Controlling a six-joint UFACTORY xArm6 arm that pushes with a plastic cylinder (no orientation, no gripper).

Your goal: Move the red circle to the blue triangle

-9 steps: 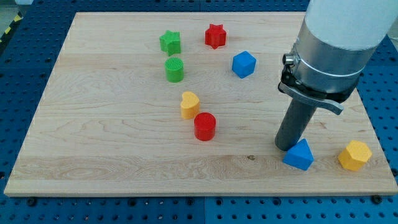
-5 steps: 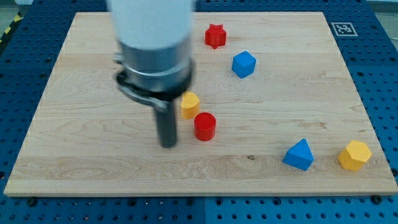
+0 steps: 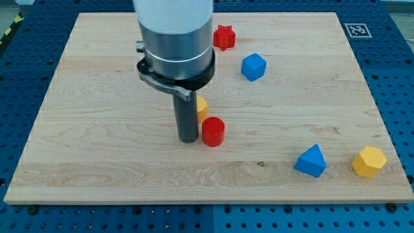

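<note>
Blue perforated bench all round; on it a pale wooden tabletop (image 3: 97, 162) with visible grain. Fiducial marker, black-and-white square pattern (image 3: 358, 29), at the tabletop's top right corner in the view. No readable words or brand names anywhere.

Tool: plain dark rod, no jaws to open or close, holds nothing. My tip (image 3: 188, 139) sits on the wood, touching or just beside the view's left side of the red circle (image 3: 213, 131).

Blue triangle (image 3: 311, 161) lies well apart, toward the view's lower right, with a yellow block, faceted (image 3: 369, 161), just beyond it near the right edge.

Other pieces: yellow block (image 3: 202, 104), mostly hidden behind the rod, shape not clear, just above the red circle. Red star (image 3: 224, 37) and blue cube-like block (image 3: 253, 66) toward the view's top.

Progress, as judged: approach done, tip placed on the far side of the circle from the goal. Push itself appears barely begun; nearly the whole travel rightward and slightly downward remains
</note>
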